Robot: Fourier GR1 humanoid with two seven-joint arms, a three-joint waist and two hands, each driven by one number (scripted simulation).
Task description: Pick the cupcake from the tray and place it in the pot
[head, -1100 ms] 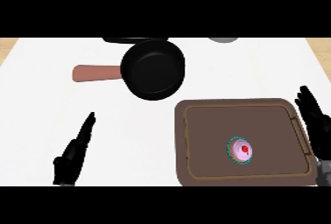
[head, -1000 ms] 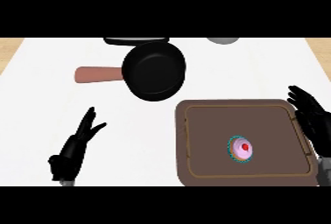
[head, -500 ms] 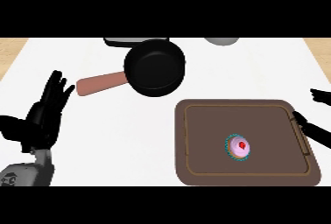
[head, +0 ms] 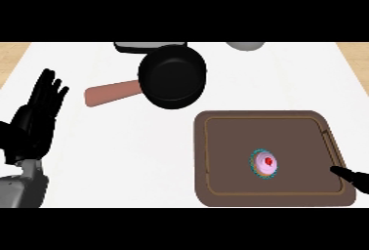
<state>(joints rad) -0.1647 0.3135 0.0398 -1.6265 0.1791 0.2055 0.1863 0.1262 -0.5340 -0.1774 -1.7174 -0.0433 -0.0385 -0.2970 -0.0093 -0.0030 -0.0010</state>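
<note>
A cupcake (head: 265,164) with pink icing, a red top and a teal wrapper sits near the middle of the brown tray (head: 223,190). The black pot (head: 172,76) with a reddish-brown handle (head: 112,93) lies up and left of the tray. My left hand (head: 36,122) stands open at the left edge, fingers up, far from the cupcake but a short way left of the pot's handle. Of my right hand only a fingertip (head: 352,176) shows, at the tray's lower right rim, well right of the cupcake.
A black item (head: 144,47) peeks out behind the pot at the counter's back. A grey rounded object (head: 245,45) sits at the back right. Wooden strips border the white counter (head: 93,161) at both upper corners.
My left hand has risen and stands upright at the left edge. My right hand has pulled down and right until only a fingertip remains in view. The cupcake stays in place.
</note>
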